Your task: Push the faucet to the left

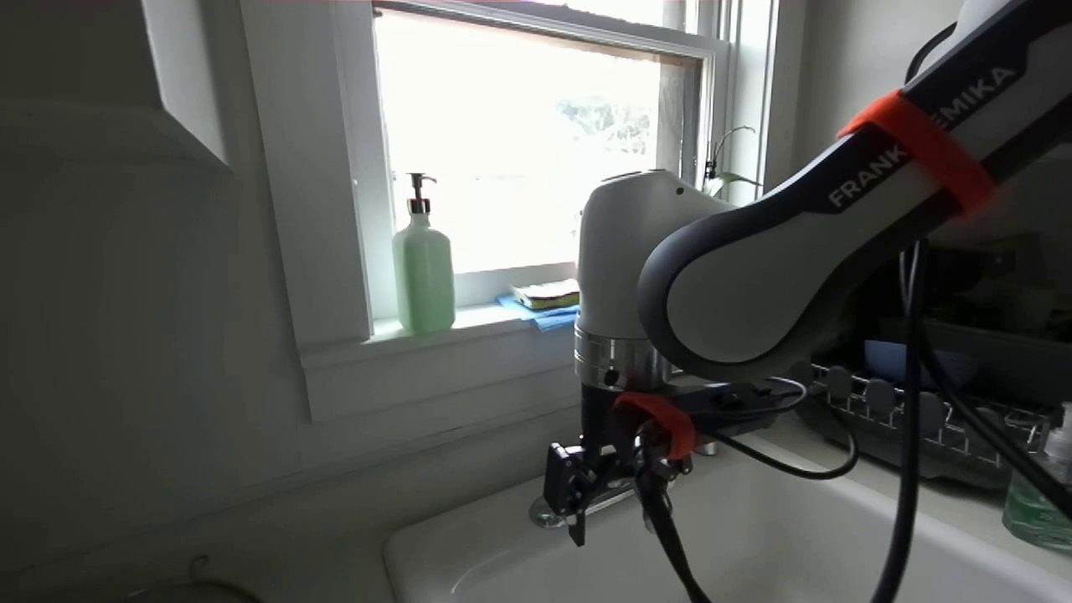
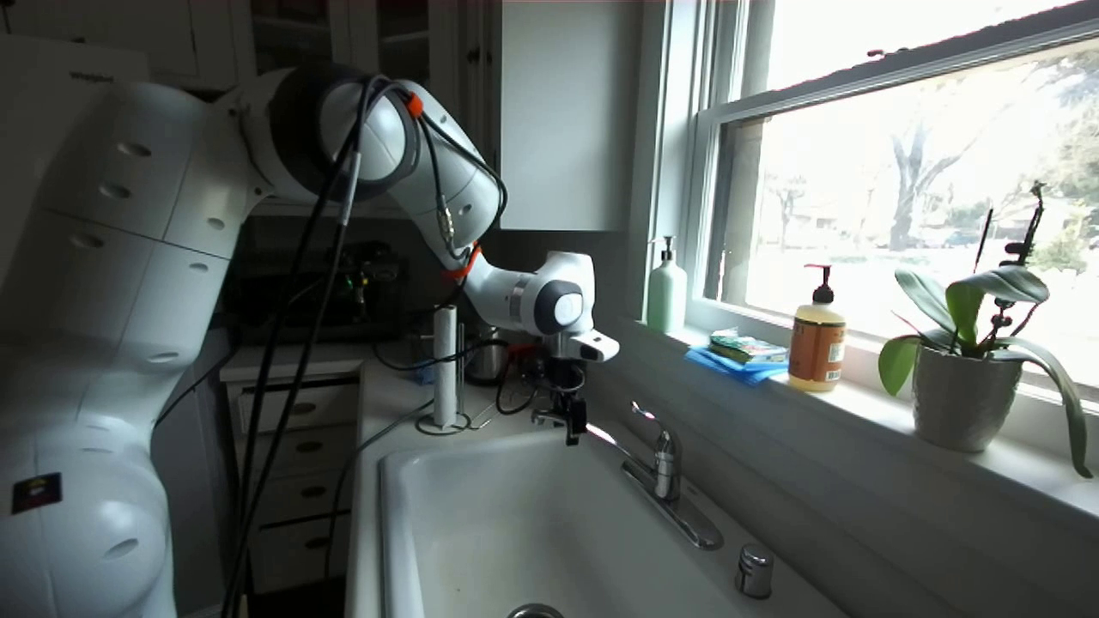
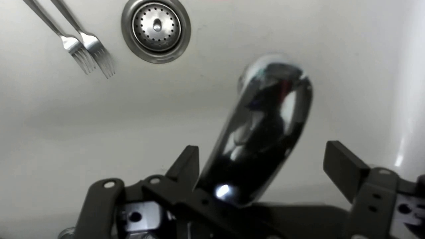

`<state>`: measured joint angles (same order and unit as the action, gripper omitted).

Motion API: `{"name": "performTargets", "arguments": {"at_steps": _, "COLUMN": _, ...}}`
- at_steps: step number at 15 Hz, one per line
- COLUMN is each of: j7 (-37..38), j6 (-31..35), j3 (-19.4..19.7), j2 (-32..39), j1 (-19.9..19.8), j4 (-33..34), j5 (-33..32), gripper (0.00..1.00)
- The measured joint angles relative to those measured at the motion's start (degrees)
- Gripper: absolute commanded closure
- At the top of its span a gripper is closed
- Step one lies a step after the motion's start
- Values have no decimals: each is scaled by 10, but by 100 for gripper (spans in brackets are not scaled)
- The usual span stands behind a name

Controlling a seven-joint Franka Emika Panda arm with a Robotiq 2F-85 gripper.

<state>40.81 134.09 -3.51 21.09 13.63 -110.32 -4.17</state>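
Note:
The chrome faucet (image 2: 667, 468) stands behind the sink in an exterior view, its lever upright and its long spout reaching toward the gripper (image 2: 561, 429). In the wrist view the spout (image 3: 255, 132) rises between the two fingers of the gripper (image 3: 262, 147), which are spread apart. The spout lies near the left finger, with a wide gap to the right finger; I cannot tell whether the left finger touches it. In an exterior view the gripper (image 1: 613, 526) hangs low over the sink's back rim and hides most of the faucet; one end of its base (image 1: 546, 513) shows.
The white sink (image 2: 481, 446) holds two forks (image 3: 86, 46) and a drain strainer (image 3: 156, 26). A green pump bottle (image 1: 424, 272), an orange-labelled soap bottle (image 2: 816, 339) and a potted orchid (image 2: 966, 395) stand on the windowsill. A dish rack (image 1: 913, 419) stands beside the sink.

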Motion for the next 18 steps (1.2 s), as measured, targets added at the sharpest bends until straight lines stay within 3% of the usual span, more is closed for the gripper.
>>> {"name": "performTargets", "arguments": {"at_steps": 4, "j7": 2, "j6": 36, "j3": 0, "j2": 11, "j1": 10, "j4": 13, "j5": 0, "gripper": 0}}
{"name": "performTargets", "arguments": {"at_steps": 10, "j7": 1, "j6": 37, "j3": 0, "j2": 15, "j1": 11, "j4": 20, "j5": -1, "gripper": 0}}
{"name": "performTargets", "arguments": {"at_steps": 18, "j7": -4, "j6": -6, "j3": 0, "j2": -23, "j1": 13, "j4": 22, "j5": -7, "gripper": 0}}
